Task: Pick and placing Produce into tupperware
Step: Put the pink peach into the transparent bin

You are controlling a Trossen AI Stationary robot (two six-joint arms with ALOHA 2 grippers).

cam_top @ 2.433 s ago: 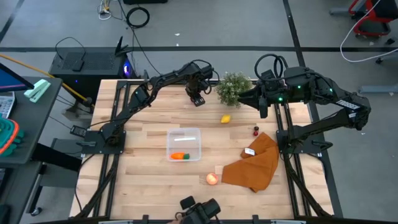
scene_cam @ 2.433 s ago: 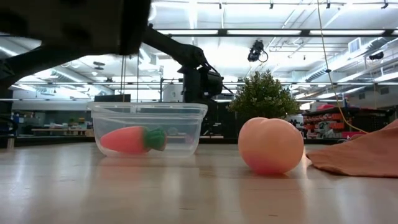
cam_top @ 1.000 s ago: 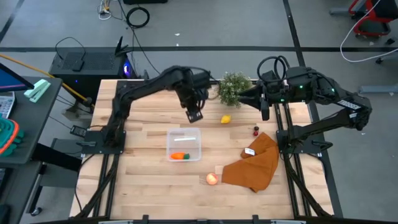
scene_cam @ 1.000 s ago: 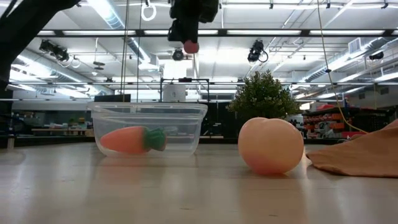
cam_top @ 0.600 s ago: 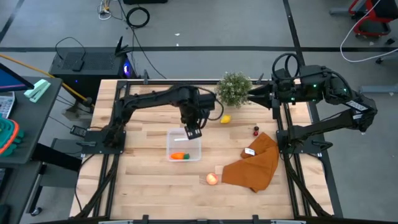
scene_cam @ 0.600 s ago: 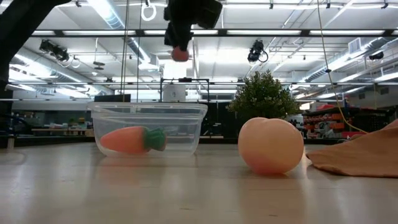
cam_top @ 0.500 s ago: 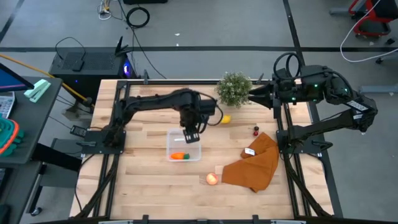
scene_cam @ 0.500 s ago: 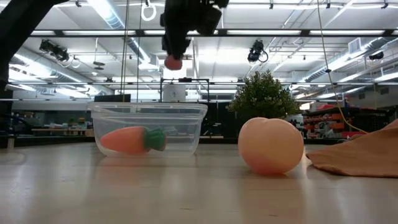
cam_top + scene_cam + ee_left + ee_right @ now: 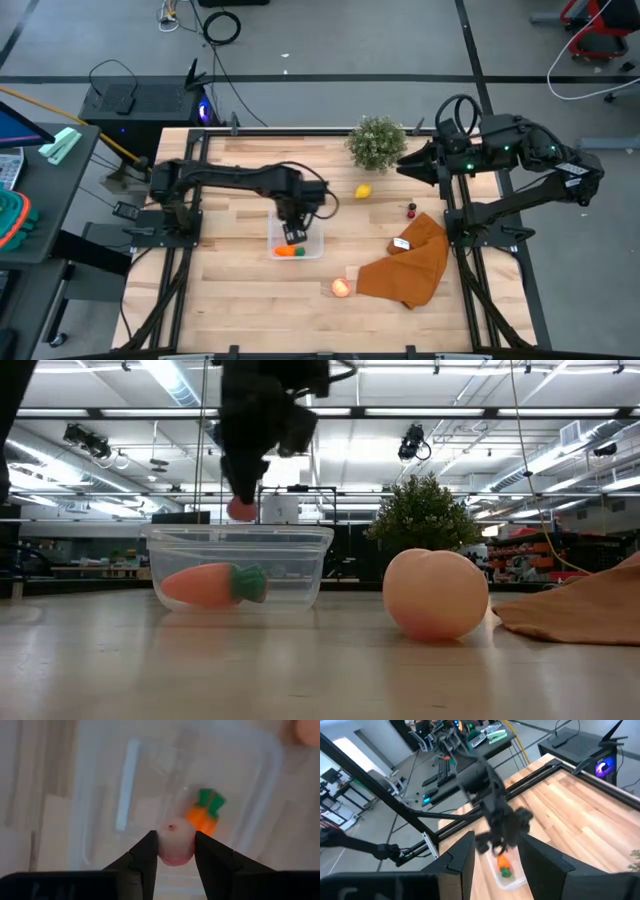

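The clear tupperware stands mid-table with an orange carrot lying on its floor. My left gripper hangs just above the tupperware's rim, pointing down, shut on a small pink-red round fruit. A yellow lemon, a tiny red berry and a pale peach rest on the tabletop. My right gripper is raised at the far right, near the plant, open with nothing between its fingers. My left gripper pinches the small round fruit by two opposite sides between its two fingers. The fingers come from above, pointing down. The fruit hangs at the fingertips, lifted clear, above the tupperware's inside and beside the carrot.
A bushy potted plant stands at the far edge. A brown-orange cloth with a small white tag lies crumpled at the near right, beside the peach. Bare wood lies left of the tupperware and along the near edge.
My left gripper has come up and toward the table's near edge with the small round fruit, from low over the wood beyond the tupperware to just above the tupperware's rim. The fruit stays pinched at the fingertips.
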